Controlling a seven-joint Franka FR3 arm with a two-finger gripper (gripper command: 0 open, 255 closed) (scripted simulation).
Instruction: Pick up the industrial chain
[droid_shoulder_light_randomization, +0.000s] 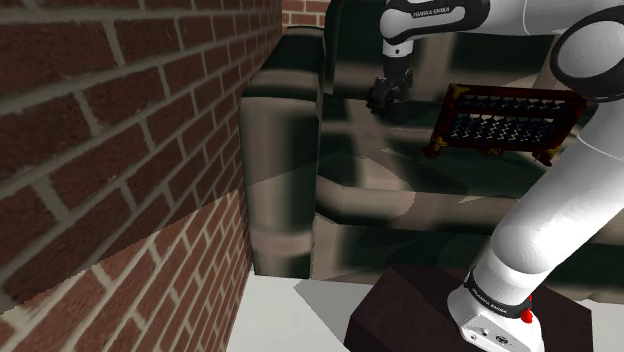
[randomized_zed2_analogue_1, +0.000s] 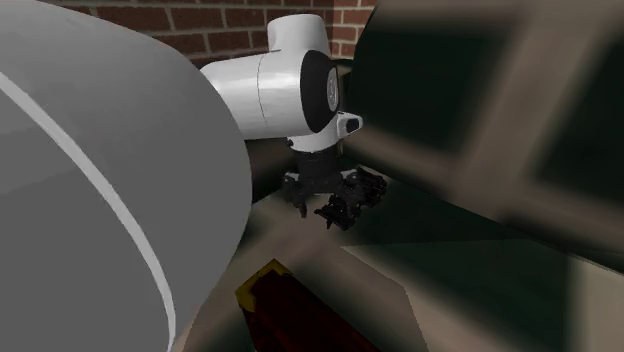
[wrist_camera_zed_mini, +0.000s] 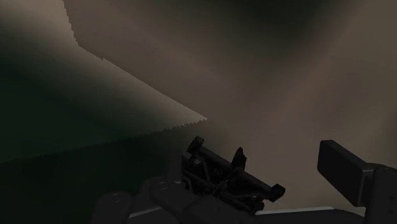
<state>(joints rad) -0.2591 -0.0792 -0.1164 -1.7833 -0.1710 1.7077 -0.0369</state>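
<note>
Sofa cushion (droid_shoulder_light_randomization: 380, 195) beneath fingers (wrist_camera_zed_mini: 347, 168) wide apart, black chain (wrist_camera_zed_mini: 222, 181) loose between them, unclasped.

A: The wall (droid_shoulder_light_randomization: 100, 150)?
B: Rough red brick, with pale matt mortar.
A: And the sofa (droid_shoulder_light_randomization: 290, 160)?
B: Matt and soft-looking, in a blurred check of dark green and beige. It reads as cloth.
A: The arm (droid_shoulder_light_randomization: 565, 215)?
B: A smooth white shell, faintly glossy.
A: The industrial chain (wrist_camera_zed_mini: 222, 181)?
B: Dull black with hard-edged links. I cannot tell the material.
A: The beaded rack (droid_shoulder_light_randomization: 505, 125)?
B: A dark reddish, wood-like frame with yellowish corners.
A: The stand (droid_shoulder_light_randomization: 400, 310)?
B: Smooth, matt, dark brown.
</note>
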